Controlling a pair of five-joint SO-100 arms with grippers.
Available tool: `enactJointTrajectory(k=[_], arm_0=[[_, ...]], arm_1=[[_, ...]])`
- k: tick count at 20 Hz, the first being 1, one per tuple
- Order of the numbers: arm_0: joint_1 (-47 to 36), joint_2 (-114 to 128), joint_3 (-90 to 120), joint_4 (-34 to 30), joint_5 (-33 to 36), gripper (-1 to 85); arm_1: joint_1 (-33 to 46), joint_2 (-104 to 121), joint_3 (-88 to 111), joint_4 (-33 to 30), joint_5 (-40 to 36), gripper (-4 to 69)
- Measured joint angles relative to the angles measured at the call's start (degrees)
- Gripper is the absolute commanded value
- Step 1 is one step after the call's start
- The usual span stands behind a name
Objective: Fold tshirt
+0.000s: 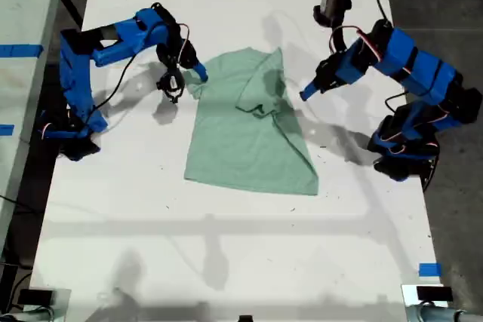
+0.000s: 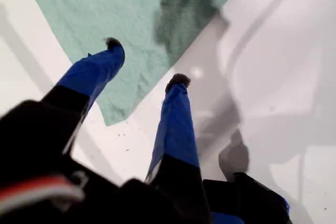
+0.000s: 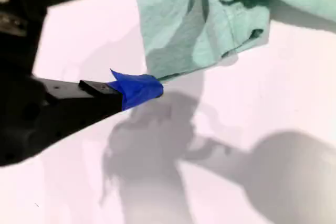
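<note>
Item one, my first gripper point(image 2: 146, 61): jaws parted and holding nothing. In its own wrist view one blue fingertip point(image 2: 113, 45) shows over a pointed corner of the tshirt point(image 2: 115, 9), the other over bare white table point(image 2: 273, 77). In the exterior view this gripper point(image 1: 308, 94) hangs just off the tshirt's edge on the exterior view's right, apart from the cloth. Item two, my second gripper point(image 3: 157, 32): jaws wide apart and nothing clamped. One blue fingertip point(image 3: 137, 88) sits right at the edge of the tshirt point(image 3: 184, 30), though I cannot tell whether it touches. The other finger shows only as a blue sliver over the cloth. In the exterior view this gripper point(image 1: 192, 72) is at the tshirt's upper corner on the exterior view's left. Item three, the tshirt point(image 1: 249, 148): pale mint green, lying on the table point(image 1: 226, 262) between the two arms. Its lower part is flat, and a flap is folded over and rumpled across its upper middle. Item four, a blue tape patch point(image 1: 430, 269): on the table, well apart from the tshirt, toward the exterior view's lower right.
</note>
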Motion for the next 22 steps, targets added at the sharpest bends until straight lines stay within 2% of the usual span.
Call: enactJointTrajectory(k=[1,3,4,9,14,17,22], arm_0=[[0.0,-4.7,-4.7,2.2,0.3,21.8],[-0.4,-12.1,-13.4,6.2,1.0,4.5],[-0.8,-13.7,-16.4,6.6,0.8,1.8],[-0.9,-10.2,-15.6,7.9,0.8,1.5],[-2.4,5.1,-11.7,8.7,0.4,1.1],[1.8,6.2,-17.1,8.9,0.0,1.3],[11.7,1.5,-22.9,-2.1,0.0,3.4]], arm_1=[[0.0,1.8,1.7,-0.2,0.3,19.4],[0.0,5.4,4.7,-0.4,0.5,18.8],[0.0,7.4,6.3,-0.5,0.6,18.3],[0.4,15.5,12.8,-0.7,0.6,17.7],[1.3,18.3,16.2,-1.3,0.6,17.2],[1.3,18.5,16.8,-1.8,1.0,17.1],[1.3,18.5,18.6,-2.6,2.2,17.1]])
